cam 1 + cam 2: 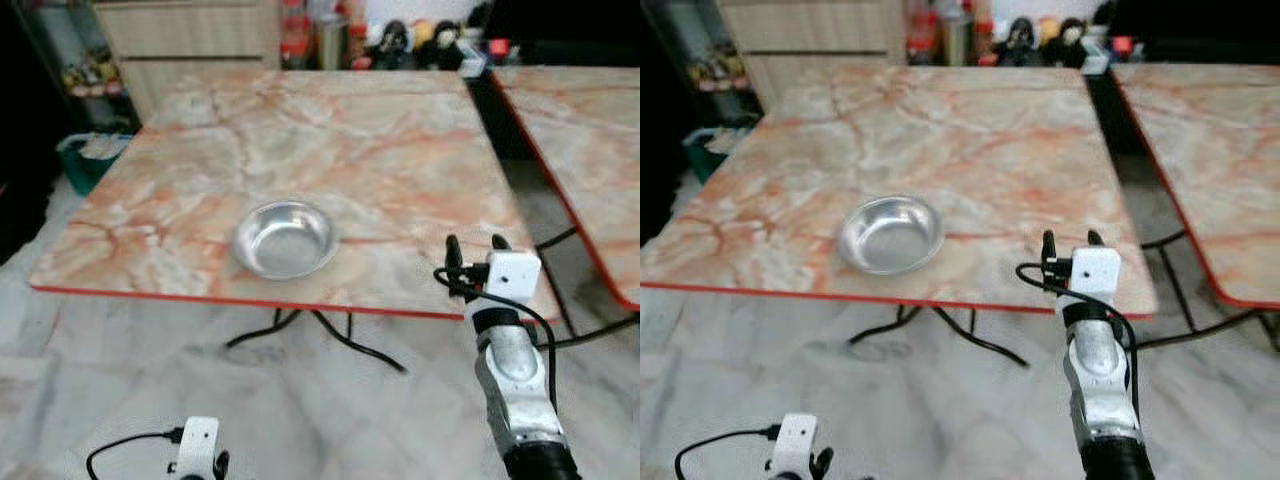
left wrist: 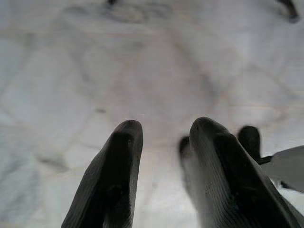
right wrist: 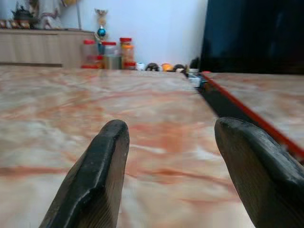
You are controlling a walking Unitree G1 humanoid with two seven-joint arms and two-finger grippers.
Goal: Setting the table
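A shiny metal bowl (image 1: 285,238) sits empty on the orange-veined marble table (image 1: 330,130), close to its near red edge. My right gripper (image 1: 471,246) is raised over the table's near right corner, to the right of the bowl and apart from it; its two black fingers (image 3: 97,175) are spread open with nothing between them. My left arm hangs low over the floor, its gripper (image 2: 164,128) open with nothing in it.
A second marble table (image 1: 590,130) stands to the right across a narrow gap. Jars and small figures (image 1: 400,40) line the far wall beside a wooden cabinet (image 1: 190,40). A green bin (image 1: 90,155) sits left of the table. Black table legs (image 1: 320,330) cross the grey floor.
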